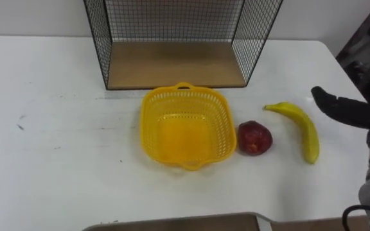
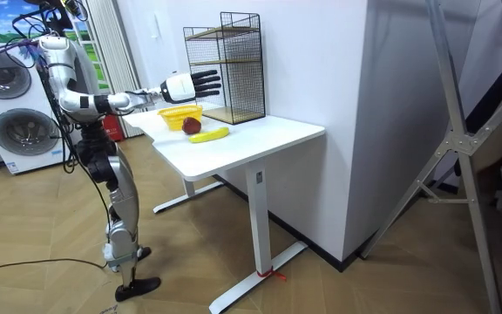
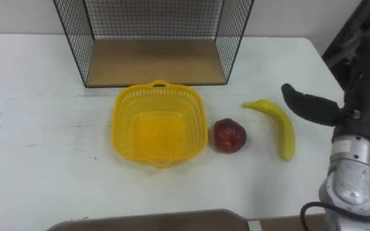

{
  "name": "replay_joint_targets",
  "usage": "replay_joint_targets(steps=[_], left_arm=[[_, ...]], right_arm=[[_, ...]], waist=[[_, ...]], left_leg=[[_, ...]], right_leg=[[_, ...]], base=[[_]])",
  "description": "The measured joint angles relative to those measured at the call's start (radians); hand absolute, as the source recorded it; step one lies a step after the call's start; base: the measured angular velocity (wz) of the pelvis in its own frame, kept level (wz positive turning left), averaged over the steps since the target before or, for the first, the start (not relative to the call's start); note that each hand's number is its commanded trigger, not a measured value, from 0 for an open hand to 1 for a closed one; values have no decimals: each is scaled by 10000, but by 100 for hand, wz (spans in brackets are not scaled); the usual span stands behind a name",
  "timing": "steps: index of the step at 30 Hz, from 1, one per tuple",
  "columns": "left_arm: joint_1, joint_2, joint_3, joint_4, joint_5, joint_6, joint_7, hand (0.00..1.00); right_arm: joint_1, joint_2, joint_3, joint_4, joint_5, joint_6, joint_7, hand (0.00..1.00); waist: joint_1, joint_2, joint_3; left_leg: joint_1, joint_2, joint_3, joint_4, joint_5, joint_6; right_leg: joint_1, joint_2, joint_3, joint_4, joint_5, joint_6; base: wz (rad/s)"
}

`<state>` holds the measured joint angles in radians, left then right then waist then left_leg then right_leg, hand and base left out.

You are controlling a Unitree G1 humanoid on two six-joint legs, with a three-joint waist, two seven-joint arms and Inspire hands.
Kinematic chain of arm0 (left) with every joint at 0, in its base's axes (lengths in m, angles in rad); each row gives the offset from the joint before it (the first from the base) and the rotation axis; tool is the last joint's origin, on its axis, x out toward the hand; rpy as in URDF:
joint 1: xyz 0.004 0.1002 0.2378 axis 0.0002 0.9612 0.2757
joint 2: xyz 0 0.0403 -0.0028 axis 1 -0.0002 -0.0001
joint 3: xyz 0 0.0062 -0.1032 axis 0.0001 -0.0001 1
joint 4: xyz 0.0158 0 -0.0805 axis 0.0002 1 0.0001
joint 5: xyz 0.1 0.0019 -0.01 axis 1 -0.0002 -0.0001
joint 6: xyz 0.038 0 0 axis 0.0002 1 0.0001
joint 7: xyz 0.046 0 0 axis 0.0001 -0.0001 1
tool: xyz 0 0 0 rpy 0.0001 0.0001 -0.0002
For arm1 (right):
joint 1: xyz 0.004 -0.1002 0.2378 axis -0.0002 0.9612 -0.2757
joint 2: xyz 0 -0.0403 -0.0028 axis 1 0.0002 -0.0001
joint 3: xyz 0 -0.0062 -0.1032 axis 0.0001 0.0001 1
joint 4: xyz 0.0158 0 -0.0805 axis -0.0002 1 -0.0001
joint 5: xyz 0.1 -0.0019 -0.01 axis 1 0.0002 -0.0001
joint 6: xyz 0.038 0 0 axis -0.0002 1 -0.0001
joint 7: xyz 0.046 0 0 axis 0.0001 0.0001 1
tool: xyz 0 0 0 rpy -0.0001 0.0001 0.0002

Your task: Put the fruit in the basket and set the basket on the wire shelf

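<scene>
A yellow plastic basket stands empty on the white table, just in front of the black wire shelf. Right of it lies a red apple, and further right a yellow banana. My right hand hovers above the table's right edge, beside the banana, its dark fingers straight and apart, holding nothing. In the room view the right hand is stretched out over the table with fingers spread.
The wire shelf has a wooden bottom board and stands at the table's far side against the wall. The table's right edge lies to the right of the banana. Washing machines stand behind the robot.
</scene>
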<state>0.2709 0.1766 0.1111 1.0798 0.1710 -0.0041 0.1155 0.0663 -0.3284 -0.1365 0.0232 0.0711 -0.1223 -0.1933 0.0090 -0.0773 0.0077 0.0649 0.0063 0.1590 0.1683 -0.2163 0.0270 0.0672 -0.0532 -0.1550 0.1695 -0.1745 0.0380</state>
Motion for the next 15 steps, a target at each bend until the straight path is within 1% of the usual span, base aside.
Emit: replay_joint_targets(steps=[2, 4, 9, 10, 15], left_arm=[[-2, 0, 8, 0, 7, 40, -133, 0], [-1, 3, 28, 1, 9, 114, -244, 0], [7, 1, 35, -74, 37, 192, -420, 0], [5, 1, 36, -89, 213, 193, -433, 0], [3, 1, 37, -90, 424, 193, -595, 0]], right_arm=[[0, 1, 135, 0, -466, 163, 375, 0], [0, 1, 174, 0, -780, 285, 706, 0], [-1, 19, 174, 1, -937, 301, 1183, 0], [-1, 31, 174, 1, -949, 301, 1307, 0], [0, 41, 174, 6, -1001, 302, 1766, 0]], waist=[[32, 15, -19], [150, 17, -24], [244, 3, -34], [247, 0, -35], [247, -25, -49]], left_leg=[[-2, -2, -22, -1, 0, 0], [3, -8, -62, 4, 0, 0], [-16, -7, -162, 48, 1, 0], [-17, -7, -177, 57, 1, 0], [-18, -6, -181, 100, 1, -1]], right_leg=[[2, -1, -16, 1, 0, 0], [2, -5, -49, 0, 0, 0], [21, -10, -125, -5, 0, 0], [28, -10, -123, -4, 0, 0], [50, -11, -114, -3, 0, 0]], base=[[3], [4], [6], [5], [0]])
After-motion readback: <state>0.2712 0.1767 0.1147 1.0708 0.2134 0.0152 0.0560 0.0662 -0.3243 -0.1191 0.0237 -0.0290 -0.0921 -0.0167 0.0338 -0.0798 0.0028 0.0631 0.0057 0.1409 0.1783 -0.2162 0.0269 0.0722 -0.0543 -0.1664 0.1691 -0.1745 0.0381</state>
